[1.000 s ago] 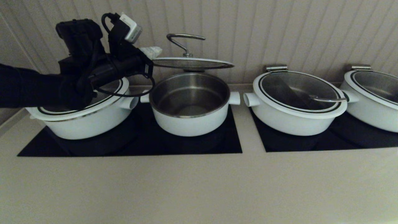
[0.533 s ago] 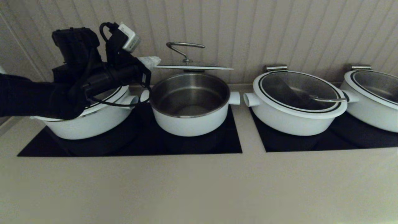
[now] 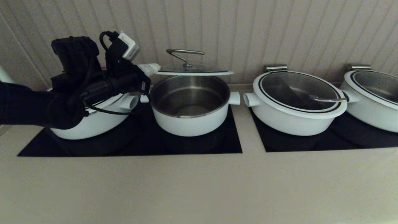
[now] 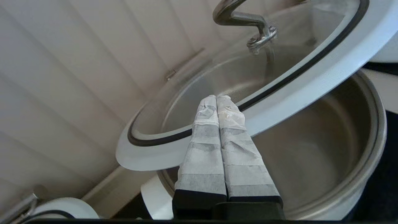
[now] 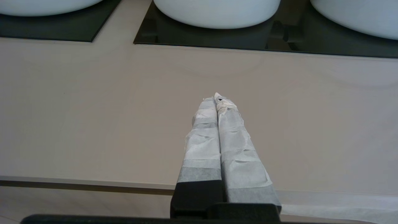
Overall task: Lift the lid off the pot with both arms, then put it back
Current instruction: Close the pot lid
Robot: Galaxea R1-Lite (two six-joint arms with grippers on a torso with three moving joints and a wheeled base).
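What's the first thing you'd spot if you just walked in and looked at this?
A glass lid hangs in the air just above the open pot, second from the left in a row of white pots against the wall. The left gripper pinches the lid's rim from the left, fingers shut on it. The right gripper is nowhere near: it hangs shut over the bare counter in front of the hobs.
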